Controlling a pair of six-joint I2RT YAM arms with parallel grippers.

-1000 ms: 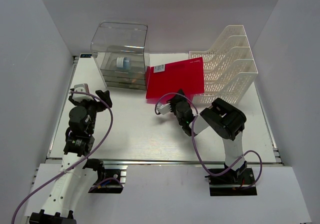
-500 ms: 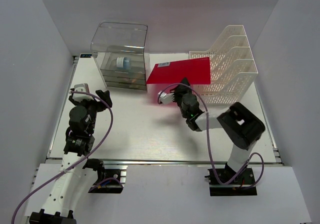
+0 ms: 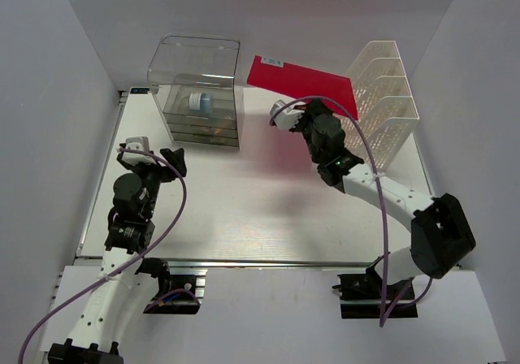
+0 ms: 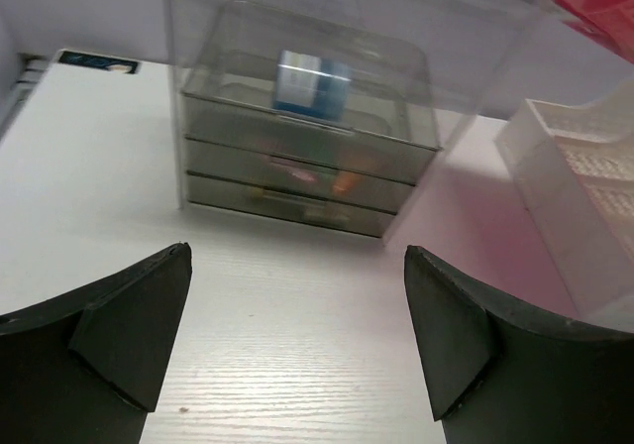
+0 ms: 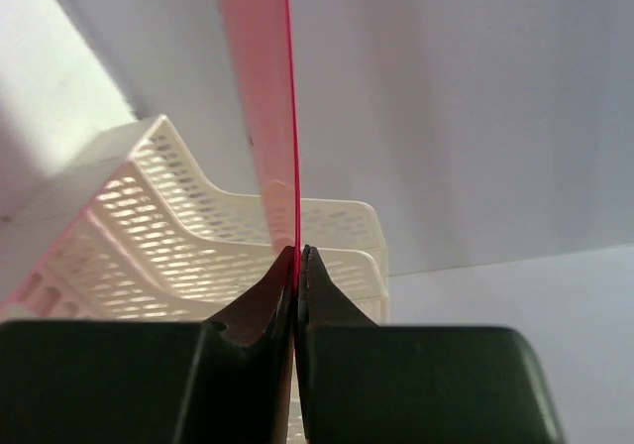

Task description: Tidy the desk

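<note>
My right gripper [image 3: 305, 119] is shut on the near edge of a flat red folder [image 3: 302, 80] and holds it up in the air between the clear drawer box and the file rack. In the right wrist view the folder [image 5: 289, 107] stands edge-on, rising from the closed gripper [image 5: 297, 256]. My left gripper [image 3: 154, 154] is open and empty over the left of the white desk [image 3: 244, 210]; its fingers [image 4: 139, 315] frame bare tabletop [image 4: 287, 335].
A clear plastic drawer box [image 3: 197, 92] stands at the back left, with a small blue and white item [image 4: 310, 82] inside. A white mesh file rack [image 3: 375, 108] stands at the back right. A silver rail [image 3: 260, 262] runs along the near edge.
My right arm has lifted the red folder off the desk and swung it up and back towards the file rack. My left arm has stayed in place.
</note>
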